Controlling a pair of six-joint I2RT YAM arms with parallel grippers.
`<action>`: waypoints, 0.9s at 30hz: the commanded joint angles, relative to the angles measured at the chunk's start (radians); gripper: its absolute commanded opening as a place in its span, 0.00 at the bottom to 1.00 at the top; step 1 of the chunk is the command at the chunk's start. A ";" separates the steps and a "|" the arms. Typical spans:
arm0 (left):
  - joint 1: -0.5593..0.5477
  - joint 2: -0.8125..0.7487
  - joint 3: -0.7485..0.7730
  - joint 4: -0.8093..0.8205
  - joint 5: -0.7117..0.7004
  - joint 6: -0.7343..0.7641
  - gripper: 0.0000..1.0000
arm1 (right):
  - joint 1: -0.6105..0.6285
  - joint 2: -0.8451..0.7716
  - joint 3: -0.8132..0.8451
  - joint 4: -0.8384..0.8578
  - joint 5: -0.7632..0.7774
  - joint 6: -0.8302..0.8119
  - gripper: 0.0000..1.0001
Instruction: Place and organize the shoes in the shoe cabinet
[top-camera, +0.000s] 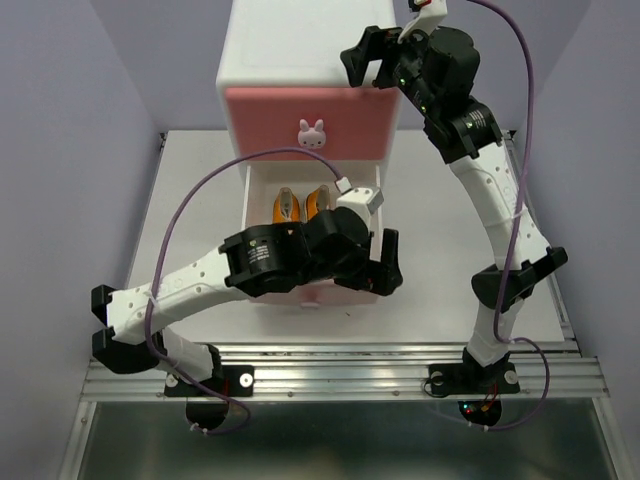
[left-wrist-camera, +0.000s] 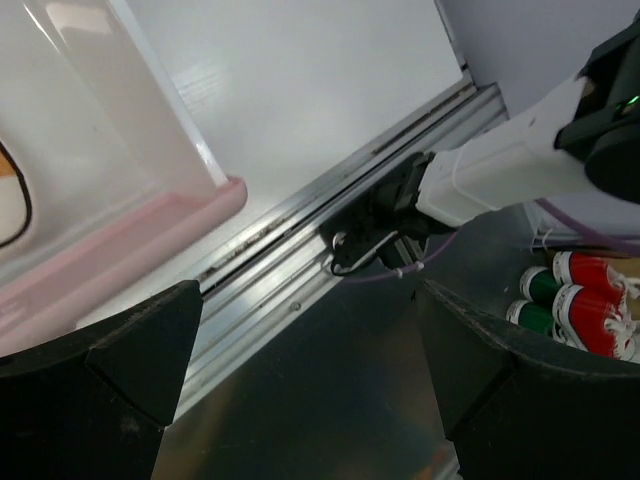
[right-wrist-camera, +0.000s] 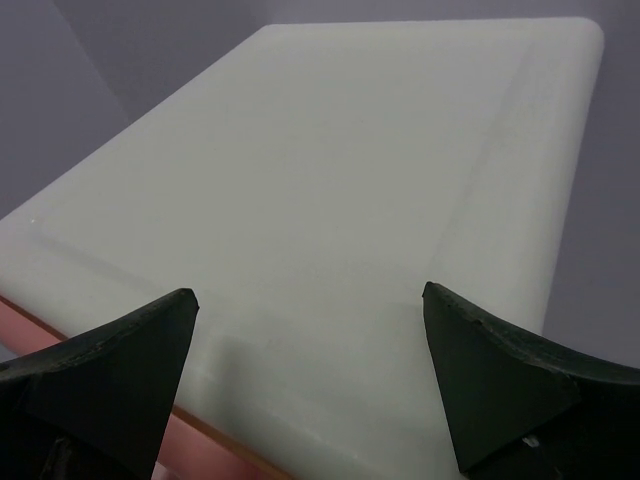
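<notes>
The shoe cabinet (top-camera: 290, 45) stands at the back; its darker pink upper drawer (top-camera: 270, 125) is shut. The paler lower drawer (top-camera: 335, 296) is pulled out, with the two orange shoes (top-camera: 302, 205) side by side in it. My left arm lies across the drawer and hides its front part. My left gripper (top-camera: 388, 262) is open and empty at the drawer's front right corner; the left wrist view shows the drawer's pink front (left-wrist-camera: 150, 225). My right gripper (top-camera: 365, 55) is open and empty above the cabinet's top (right-wrist-camera: 330, 180). The black shoes are out of view.
A white bunny knob (top-camera: 312, 131) sits on the upper drawer. The metal rail (top-camera: 330, 362) runs along the table's near edge. The right arm's base (left-wrist-camera: 500, 170) and red and green items (left-wrist-camera: 580, 300) below the table show in the left wrist view.
</notes>
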 joint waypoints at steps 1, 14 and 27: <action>-0.131 -0.087 -0.070 0.001 -0.107 -0.128 0.99 | 0.007 0.010 -0.084 -0.223 0.034 0.029 1.00; -0.447 -0.225 -0.607 -0.262 -0.368 -0.869 0.99 | 0.007 -0.001 -0.183 -0.207 0.025 0.044 1.00; -0.438 -0.238 -0.801 -0.288 -0.649 -1.204 0.99 | 0.007 -0.011 -0.205 -0.203 0.041 0.028 1.00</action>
